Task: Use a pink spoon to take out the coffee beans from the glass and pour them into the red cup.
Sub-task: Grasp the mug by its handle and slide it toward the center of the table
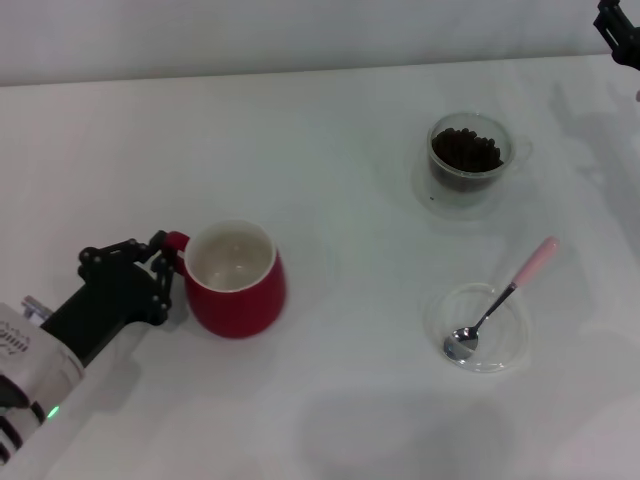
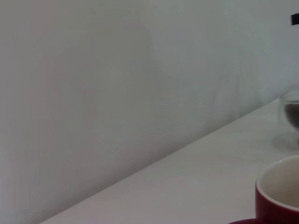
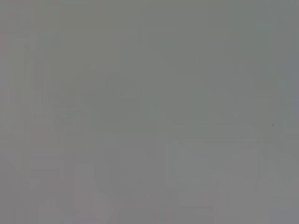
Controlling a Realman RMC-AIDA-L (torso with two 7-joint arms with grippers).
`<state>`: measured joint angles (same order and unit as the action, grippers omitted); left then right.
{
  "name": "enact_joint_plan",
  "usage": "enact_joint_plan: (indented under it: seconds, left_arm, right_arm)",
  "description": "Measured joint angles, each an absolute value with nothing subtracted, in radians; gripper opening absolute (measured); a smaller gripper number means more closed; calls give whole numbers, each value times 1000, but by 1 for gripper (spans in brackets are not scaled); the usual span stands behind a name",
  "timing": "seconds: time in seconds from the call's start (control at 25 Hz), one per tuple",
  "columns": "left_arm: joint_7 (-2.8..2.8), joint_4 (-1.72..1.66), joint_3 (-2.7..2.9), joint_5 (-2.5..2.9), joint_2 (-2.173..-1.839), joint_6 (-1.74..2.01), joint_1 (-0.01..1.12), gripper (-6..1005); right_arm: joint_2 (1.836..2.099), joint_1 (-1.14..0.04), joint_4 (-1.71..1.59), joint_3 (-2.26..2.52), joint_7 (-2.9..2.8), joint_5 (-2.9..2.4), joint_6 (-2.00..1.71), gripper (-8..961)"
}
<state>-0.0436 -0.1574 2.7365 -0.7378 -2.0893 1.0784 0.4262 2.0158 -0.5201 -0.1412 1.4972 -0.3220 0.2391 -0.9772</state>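
A plain white table meets a pale, bare wall at its far edge. On it stand one rounded deep red ceramic cup with a white, empty inside, one small clear thick-walled glass holding a heap of dark coffee beans, and one flat shallow clear round dish. One pink-handled metal spoon lies with its silver bowl in the dish, handle angled over the rim.

The left hand sits closed around the red cup's small loop handle. The right hand hangs at the far right corner; whether it is open or closed cannot be told.
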Motion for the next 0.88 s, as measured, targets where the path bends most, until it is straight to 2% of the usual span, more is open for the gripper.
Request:
enact_joint_plan:
  seconds: [0.84,0.88]
  left_arm:
    - [11,-208,2730,-696,-2091,1070,413,100]
    - [36,-216,2729,-696,-2091,1070,406,154]
  right_arm:
    - [2020,-520,-144,1497,-322,239,-977,822]
    - [2020,-520,-144,1497,-322,239,-978,822]
